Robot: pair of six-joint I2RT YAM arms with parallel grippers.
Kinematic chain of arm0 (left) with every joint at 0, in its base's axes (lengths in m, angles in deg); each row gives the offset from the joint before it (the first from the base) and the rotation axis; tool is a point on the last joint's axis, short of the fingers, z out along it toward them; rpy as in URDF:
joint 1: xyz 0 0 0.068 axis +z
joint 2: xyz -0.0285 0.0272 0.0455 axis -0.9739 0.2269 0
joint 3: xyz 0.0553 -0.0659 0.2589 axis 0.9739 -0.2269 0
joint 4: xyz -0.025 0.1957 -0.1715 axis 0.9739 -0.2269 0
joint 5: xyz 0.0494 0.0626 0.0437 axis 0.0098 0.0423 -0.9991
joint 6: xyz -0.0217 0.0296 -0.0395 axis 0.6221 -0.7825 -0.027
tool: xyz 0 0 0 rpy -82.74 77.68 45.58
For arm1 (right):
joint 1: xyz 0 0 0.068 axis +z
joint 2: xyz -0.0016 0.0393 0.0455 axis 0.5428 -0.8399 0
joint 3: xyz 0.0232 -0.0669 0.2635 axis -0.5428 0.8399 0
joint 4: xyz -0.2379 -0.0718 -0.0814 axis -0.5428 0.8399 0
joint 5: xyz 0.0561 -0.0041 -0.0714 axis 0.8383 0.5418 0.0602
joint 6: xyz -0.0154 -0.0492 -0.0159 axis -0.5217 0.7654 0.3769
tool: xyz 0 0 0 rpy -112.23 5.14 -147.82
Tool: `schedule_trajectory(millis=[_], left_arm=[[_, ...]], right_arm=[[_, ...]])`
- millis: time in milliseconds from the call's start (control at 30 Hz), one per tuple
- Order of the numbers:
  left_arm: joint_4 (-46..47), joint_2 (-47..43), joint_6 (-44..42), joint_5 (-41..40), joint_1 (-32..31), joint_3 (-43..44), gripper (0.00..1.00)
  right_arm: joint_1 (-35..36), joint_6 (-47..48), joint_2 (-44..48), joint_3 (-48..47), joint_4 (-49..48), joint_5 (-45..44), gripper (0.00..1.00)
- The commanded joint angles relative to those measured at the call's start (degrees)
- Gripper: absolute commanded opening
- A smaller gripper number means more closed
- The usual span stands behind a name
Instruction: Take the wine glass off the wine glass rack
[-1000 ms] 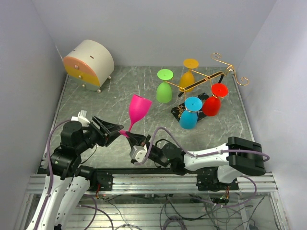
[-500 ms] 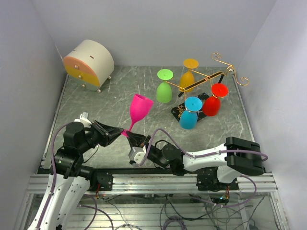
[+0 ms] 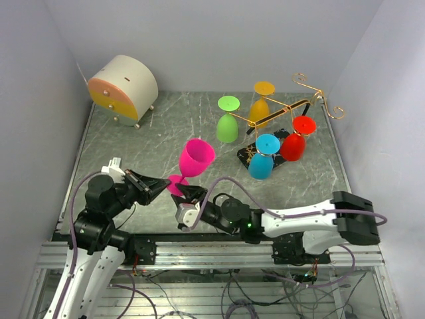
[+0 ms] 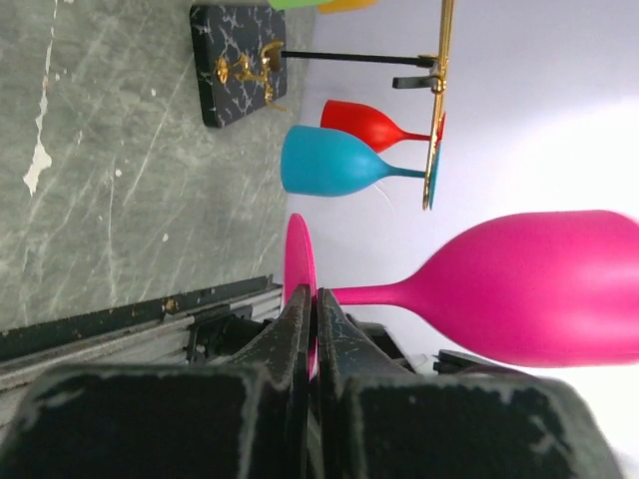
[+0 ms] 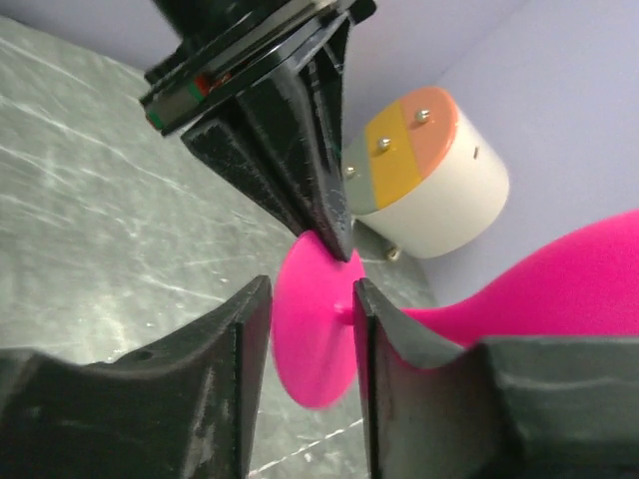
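The pink wine glass is off the wine glass rack and held in the air over the near part of the bench, between the two arms. It is tilted, with its bowl up and away from them. The left hand is clenched on the rim of the glass's flat foot, its fingers pinched on the disc's edge. The right hand sits at the same foot from the other side. Its fingers stand apart with the pink disc showing in the gap, and I cannot tell whether they press on it. The rack stands well apart at the far right of the bench. A green glass, an orange glass, a blue glass and a red glass hang foot-up from it.
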Motion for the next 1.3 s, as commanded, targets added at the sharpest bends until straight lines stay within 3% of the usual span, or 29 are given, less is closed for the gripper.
schedule_trajectory(millis=[0,267,467,633,933,1000,1267], left_arm=[[3.73,-3.49,0.37,-1.85,0.07,-2.9,0.07],[5.69,-8.48,3.67,-5.27,0.07,-6.41,0.07],[5.25,-10.09,2.92,-7.38,0.08,-6.49,0.07],[4.6,-10.75,-0.46,-9.48,0.09,-5.38,0.07],[1.42,-11.11,-8.09,-12.59,0.07,-1.72,0.07],[0.58,-10.95,-9.5,-13.07,0.07,-0.72,0.07],[-2.32,-11.82,-13.68,-16.14,0.08,1.86,0.07]], right_arm=[[1.03,-8.85,10.24,-5.12,16.57,1.12,0.49],[1.16,-21.25,21.43,-13.61,45.42,4.58,0.54],[1.18,-33.0,23.45,-22.9,57.76,5.42,0.53],[1.12,-36.15,20.54,-32.49,63.05,3.62,0.53],[-0.52,-35.58,5.34,-55.49,75.32,-9.75,0.53],[-4.32,-37.56,3.06,-60.35,77.0,-6.94,0.53],[-32.62,-54.41,-2.56,-75.2,84.27,26.57,0.45]])
